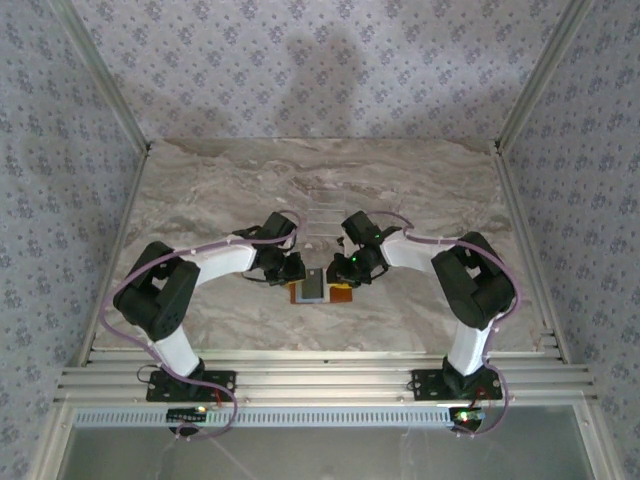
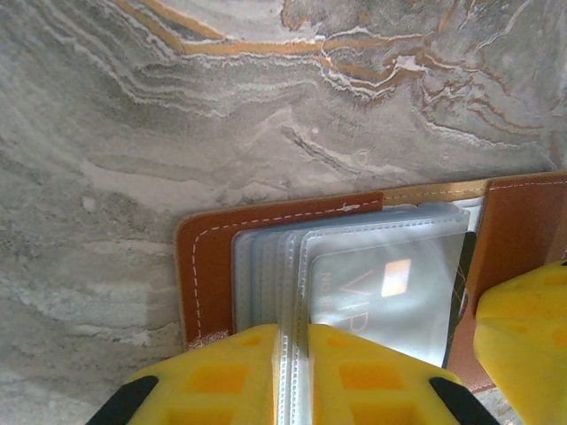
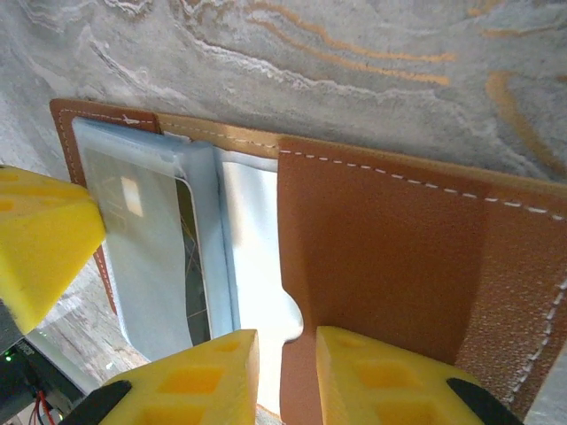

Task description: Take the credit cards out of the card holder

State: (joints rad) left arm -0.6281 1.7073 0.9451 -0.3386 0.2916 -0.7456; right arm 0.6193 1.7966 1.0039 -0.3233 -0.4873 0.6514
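Observation:
The card holder (image 1: 341, 294) lies open on the marble table, orange-brown leather (image 2: 205, 266) with a stack of clear sleeves (image 2: 266, 270) inside. My left gripper (image 2: 293, 341) is slightly open at the left edge of those sleeves. A grey credit card (image 2: 381, 292) with a gold chip sits in the top sleeve. A dark card edge (image 3: 188, 257) shows under the sleeves (image 3: 146, 248). My right gripper (image 3: 287, 350) stands narrowly open over the edge of the leather pocket (image 3: 381, 257), where a whitish surface (image 3: 257, 257) shows. From above, the left gripper (image 1: 296, 272) and right gripper (image 1: 338, 272) meet over the holder.
A faint clear tray (image 1: 322, 218) lies on the table just behind the two grippers. Patterned walls close in the table (image 1: 200, 190) on three sides. Metal rails (image 1: 300, 375) run along the near edge by the arm bases.

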